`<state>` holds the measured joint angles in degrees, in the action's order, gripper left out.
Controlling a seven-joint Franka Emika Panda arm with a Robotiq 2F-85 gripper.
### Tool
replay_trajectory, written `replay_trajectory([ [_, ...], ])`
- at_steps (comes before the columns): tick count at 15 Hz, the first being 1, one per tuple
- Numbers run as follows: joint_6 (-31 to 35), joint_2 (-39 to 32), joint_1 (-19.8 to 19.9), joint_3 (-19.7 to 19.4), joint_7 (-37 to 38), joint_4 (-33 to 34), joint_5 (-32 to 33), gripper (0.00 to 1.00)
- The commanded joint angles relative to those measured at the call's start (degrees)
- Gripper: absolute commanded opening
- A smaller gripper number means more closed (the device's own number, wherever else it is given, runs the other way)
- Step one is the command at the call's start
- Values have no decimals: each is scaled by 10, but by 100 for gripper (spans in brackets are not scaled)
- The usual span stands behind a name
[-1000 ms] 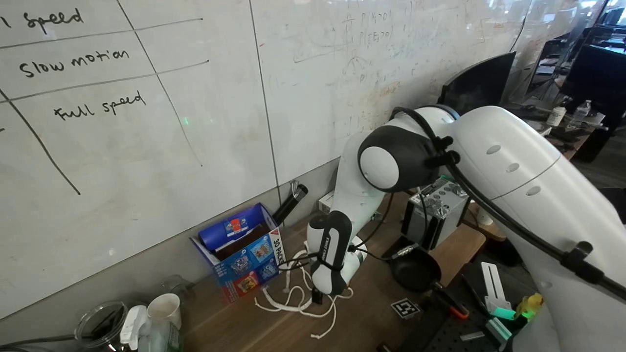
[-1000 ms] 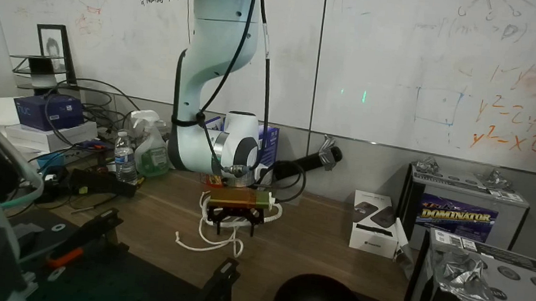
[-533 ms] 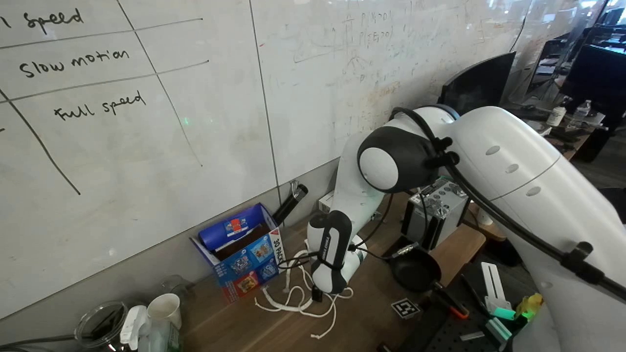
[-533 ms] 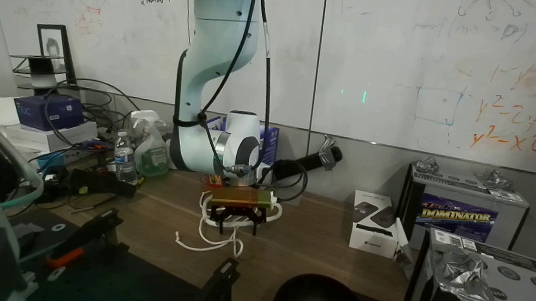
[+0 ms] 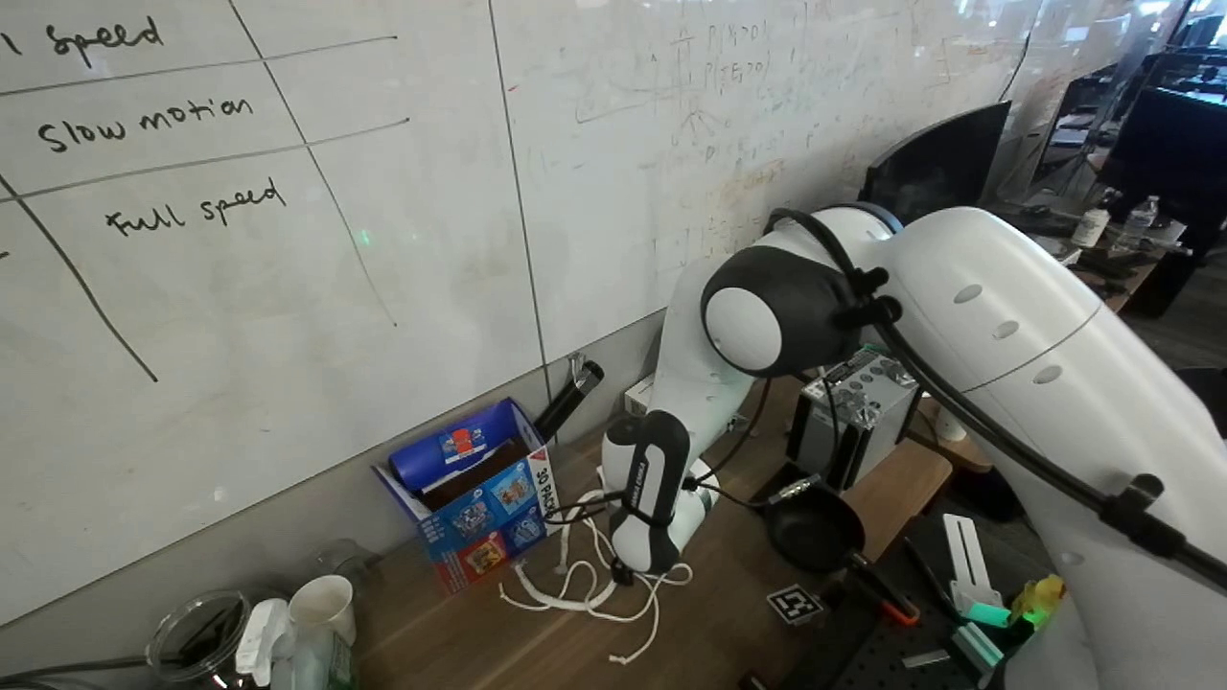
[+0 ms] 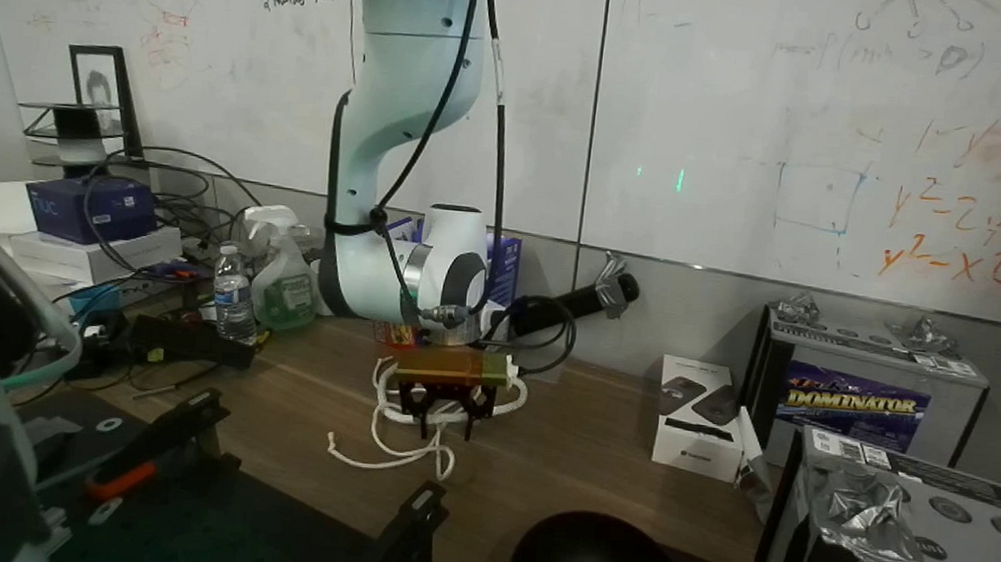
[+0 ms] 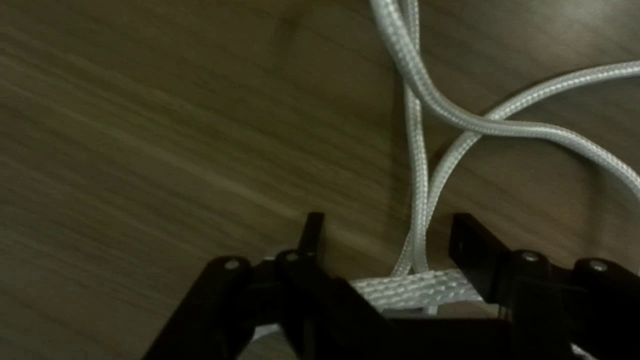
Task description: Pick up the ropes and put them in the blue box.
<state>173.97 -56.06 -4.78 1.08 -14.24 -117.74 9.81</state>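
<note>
Claw (image 7: 388, 225) astride the ropes (image 7: 419, 185)

It stands fairly wide, gripping nothing, part of them between its sides on the worktop (image 5: 431, 642). I'd squeeze low, then lift high, so trailing ends clear the blue box (image 5: 491, 524) on the far side.

Ropes (image 7: 490, 127) braided, faintly glossy; blue box (image 5: 494, 517) cardboard; table (image 7: 200, 150) wood-grained.

In an exterior view, free surface (image 6: 585, 453) runs between the hand (image 6: 446, 431) and the white box (image 6: 699, 419), while the blue box (image 6: 506, 268) and black tube (image 6: 572, 304) block the way behind.
</note>
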Motion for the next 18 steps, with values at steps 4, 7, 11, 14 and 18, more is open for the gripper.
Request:
replay_trajectory([
  [4, 9, 0, -10, -10, 16, 2, 9, 12],
  [7, 5, 3, -14, -13, 20, 2, 8, 1],
  [11, -6, 25, -32, -22, 37, -2, 5, 6],
  [14, -46, 68, -35, -14, 45, -4, 2, 5],
  [18, -146, 155, -24, 10, 47, -3, -3, 5],
])
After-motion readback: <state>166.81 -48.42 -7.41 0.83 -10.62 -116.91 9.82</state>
